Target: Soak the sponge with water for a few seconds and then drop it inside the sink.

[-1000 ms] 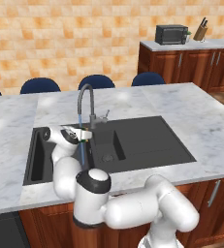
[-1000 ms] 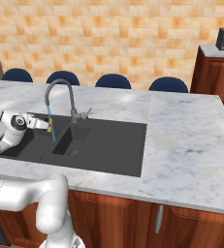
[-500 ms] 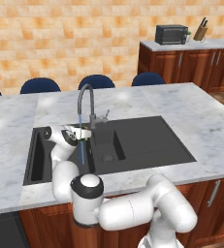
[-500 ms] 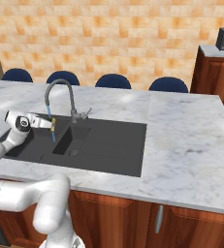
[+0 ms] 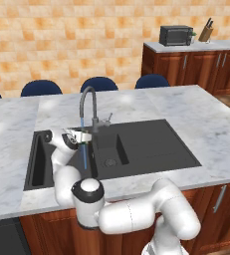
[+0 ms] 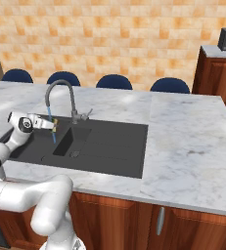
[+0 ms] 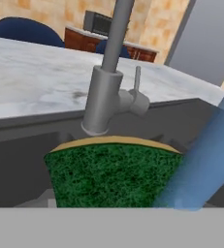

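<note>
Sink with faucet running; water falls at 3 o'clock of the gripper, which is clamped on the sponge. Best keep the sponge under the stream and hold steady, then release over the basin.

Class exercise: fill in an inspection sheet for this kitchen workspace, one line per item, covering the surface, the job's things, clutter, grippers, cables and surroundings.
Surface: marble counter around a dark sink with a grey faucet.
Job's things: sponge, green face toward the hand camera, held over the sink; water runs from the spout in a thin blue stream at the sponge's edge.
Clutter: nothing seen on the counter.
Grippers: gripper holds the sponge by the stream; fingers hidden behind it.
Cables: nothing seen.
Surroundings: blue chairs behind the counter, microwave and knife block on a side cabinet, brick wall.
</note>
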Available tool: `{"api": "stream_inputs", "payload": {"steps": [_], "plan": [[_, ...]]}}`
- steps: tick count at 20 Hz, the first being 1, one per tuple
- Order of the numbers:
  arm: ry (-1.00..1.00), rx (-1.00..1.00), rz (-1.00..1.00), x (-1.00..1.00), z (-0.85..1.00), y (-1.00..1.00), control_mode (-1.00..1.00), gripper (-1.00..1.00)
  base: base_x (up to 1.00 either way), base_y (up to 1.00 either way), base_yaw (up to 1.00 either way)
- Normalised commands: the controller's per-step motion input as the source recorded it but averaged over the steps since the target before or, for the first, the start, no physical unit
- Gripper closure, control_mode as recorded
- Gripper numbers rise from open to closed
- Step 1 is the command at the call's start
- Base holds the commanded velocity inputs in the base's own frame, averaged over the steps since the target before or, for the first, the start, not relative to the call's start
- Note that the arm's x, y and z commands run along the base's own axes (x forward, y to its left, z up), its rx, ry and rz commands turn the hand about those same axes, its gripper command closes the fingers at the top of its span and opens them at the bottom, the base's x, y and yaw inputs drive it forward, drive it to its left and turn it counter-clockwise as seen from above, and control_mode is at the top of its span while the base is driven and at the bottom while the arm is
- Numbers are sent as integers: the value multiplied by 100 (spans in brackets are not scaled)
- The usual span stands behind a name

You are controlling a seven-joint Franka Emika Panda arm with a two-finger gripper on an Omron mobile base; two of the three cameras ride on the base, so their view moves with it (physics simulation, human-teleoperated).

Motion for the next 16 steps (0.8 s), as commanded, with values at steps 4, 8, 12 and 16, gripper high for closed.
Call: {"api": "stream_inputs", "payload": {"steps": [4,8,12,16], "plan": [[-2,0,0,-48,0,39,-100,100,0,0,0],[-1,0,0,-12,0,8,-100,100,0,0,0],[0,0,0,14,0,0,-100,100,0,0,0],[0,0,0,25,-3,-8,-100,100,0,0,0]]}}
